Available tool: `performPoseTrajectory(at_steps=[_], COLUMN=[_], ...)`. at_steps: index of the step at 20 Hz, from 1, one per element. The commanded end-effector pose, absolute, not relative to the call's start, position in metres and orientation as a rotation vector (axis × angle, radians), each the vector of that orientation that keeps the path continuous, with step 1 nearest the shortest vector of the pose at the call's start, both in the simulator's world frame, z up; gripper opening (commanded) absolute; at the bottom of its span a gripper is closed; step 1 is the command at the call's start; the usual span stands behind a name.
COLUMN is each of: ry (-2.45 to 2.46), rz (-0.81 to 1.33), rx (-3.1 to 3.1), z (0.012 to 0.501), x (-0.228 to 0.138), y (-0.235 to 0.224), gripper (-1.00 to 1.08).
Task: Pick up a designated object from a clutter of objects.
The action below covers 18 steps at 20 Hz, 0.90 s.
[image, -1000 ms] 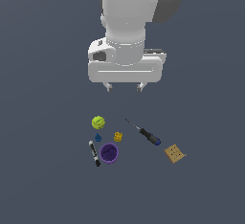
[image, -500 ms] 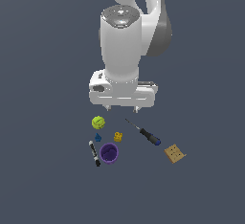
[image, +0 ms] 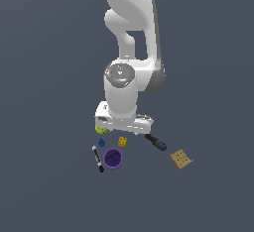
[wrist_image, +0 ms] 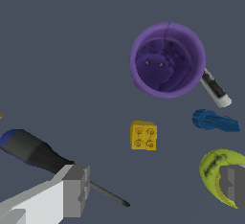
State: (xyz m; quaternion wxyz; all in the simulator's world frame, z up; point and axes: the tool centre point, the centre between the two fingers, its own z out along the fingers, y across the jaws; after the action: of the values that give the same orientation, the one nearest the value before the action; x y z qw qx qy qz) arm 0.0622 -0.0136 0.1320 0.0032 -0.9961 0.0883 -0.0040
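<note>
The yellow studded block [wrist_image: 143, 135] lies on the dark grey surface [wrist_image: 62, 50], untouched, with four small studs showing on its upper face. It serves as the landmark for the rest. In the exterior view the same block [image: 122, 141] sits just below the white body of the arm, close to the lower edge of the tool's housing.

The tool [wrist_image: 153, 189] is spread wide and holds nothing. One grey finger [wrist_image: 76, 190] shows to one side of the block and the other finger [wrist_image: 234, 184] to the other side, with the block lying nearer the first than the second and clear of both.

The purple cup [wrist_image: 167, 60] stands upright and open-mouthed near the block, apart from it. A black-and-white marker [wrist_image: 214, 90] pokes out from behind the cup's far rim. A small blue piece [wrist_image: 215, 121] lies beside the block on the cup's marker side. The yellow-green ball [wrist_image: 215, 175] rests near the block, partly covered by the second finger. On the block's opposite side lies the screwdriver [wrist_image: 33, 151], its thin shaft pointing past the first finger. The tan square [image: 181, 159] sits well apart from the block, beyond the screwdriver.
</note>
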Motion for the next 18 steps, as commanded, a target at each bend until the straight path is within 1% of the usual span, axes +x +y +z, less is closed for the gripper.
performPoseTrajectory(at_steps=[1,8,18], ry=[0.307,0.356,0.361], rz=[-0.01,-0.001,0.002], rx=[-3.122,-3.121,-3.121], z=[0.111,0.077,0.065], x=[0.063,0.061,0.06], y=[-0.016,-0.021,-0.021], gripper=[1.0,1.0,1.0])
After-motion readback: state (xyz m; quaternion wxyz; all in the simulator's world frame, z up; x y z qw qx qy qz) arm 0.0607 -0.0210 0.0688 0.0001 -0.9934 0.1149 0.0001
